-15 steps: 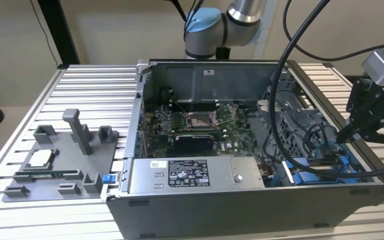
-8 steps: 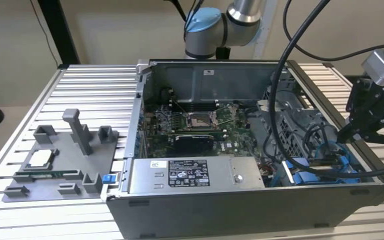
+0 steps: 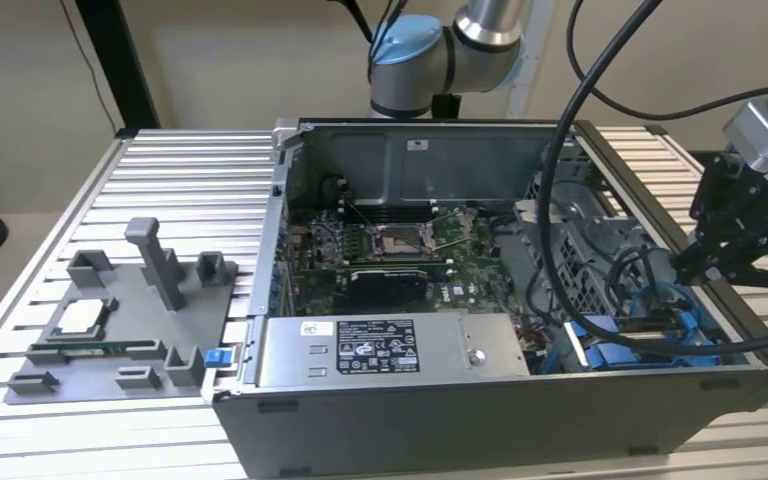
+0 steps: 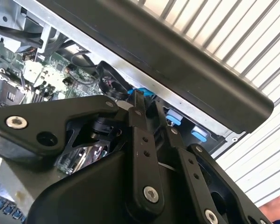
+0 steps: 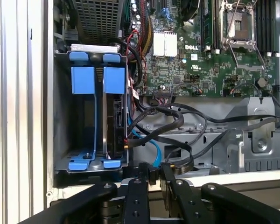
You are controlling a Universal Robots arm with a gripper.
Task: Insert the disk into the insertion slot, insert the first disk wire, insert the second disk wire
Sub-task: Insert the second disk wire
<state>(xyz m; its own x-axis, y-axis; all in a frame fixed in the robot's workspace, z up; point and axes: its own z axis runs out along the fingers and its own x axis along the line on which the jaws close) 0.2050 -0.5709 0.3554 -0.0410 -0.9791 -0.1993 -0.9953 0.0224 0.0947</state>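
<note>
Gripper (image 5: 155, 170) hangs over the case (image 3: 491, 410) rim; its fingers are apart. Just beyond it lie a blue wire (image 5: 152, 145) and black wires (image 5: 177, 116). Farther on, the disk (image 5: 115, 119) sits inside the slot (image 5: 60, 112), beside the motherboard (image 5: 186, 70).

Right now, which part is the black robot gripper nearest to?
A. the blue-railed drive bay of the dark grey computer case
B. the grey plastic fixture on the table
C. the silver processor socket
A: the black robot gripper hangs just beside the blue-railed drive bay, at the exterior view's right.
</note>
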